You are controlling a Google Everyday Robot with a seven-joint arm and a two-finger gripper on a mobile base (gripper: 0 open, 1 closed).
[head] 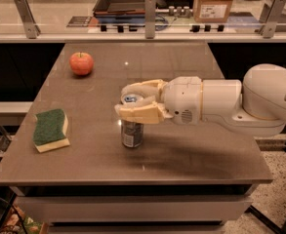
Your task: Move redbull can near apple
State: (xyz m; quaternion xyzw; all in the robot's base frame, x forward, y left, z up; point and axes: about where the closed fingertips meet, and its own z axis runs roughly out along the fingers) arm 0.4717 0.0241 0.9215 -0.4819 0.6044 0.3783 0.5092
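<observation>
Standing near the middle of the brown table (191, 165) is the redbull can (132, 135). It is a thin, tall can, silver-grey, with tiny words on its side that I cannot read. Its top looks silver-white and has a little blue tab on it. The can is straight up, not tipped. I cannot tell if its bottom sits on the table or is lifted a tiny bit.

The gripper (132, 101) is right at the top of the can. Its two pale yellow fingers (138, 114) squeeze the can's top part, one on the far side and one on the near side. The near finger hides a bit of the can. The big white arm (230, 104) comes in from the right, low over the table.

The apple (81, 63) is round and red-orange. It sits by the far left part of the table, well apart from the can.

A green and yellow sponge (50, 129) lies flat by the near left edge. It is to the left of the can and nearer than the apple, off to the side of the path between them.

Far behind the table is a counter with a dark tray (125, 1) and a brown box (214, 3).
</observation>
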